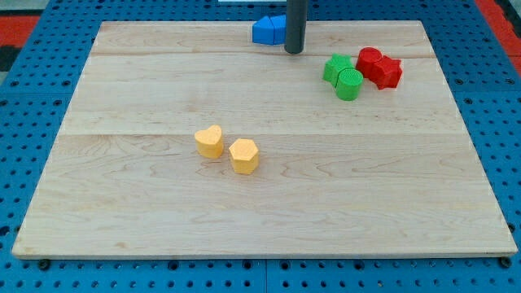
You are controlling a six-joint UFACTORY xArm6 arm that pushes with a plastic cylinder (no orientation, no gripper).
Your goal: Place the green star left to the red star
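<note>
My tip [294, 51] is at the view's top centre, just right of a blue block [268, 30]. The green star [336, 67] lies to the tip's right, with a green cylinder [349, 84] touching its lower right side. The red star [387, 72] lies further right, with a red cylinder [369, 59] against its upper left. The green star sits left of the red pair, close to the red cylinder. The tip is apart from the green star by a short gap.
A yellow heart [210, 142] and a yellow hexagon [244, 155] lie side by side near the middle of the wooden board [122, 203]. A blue pegboard surrounds the board.
</note>
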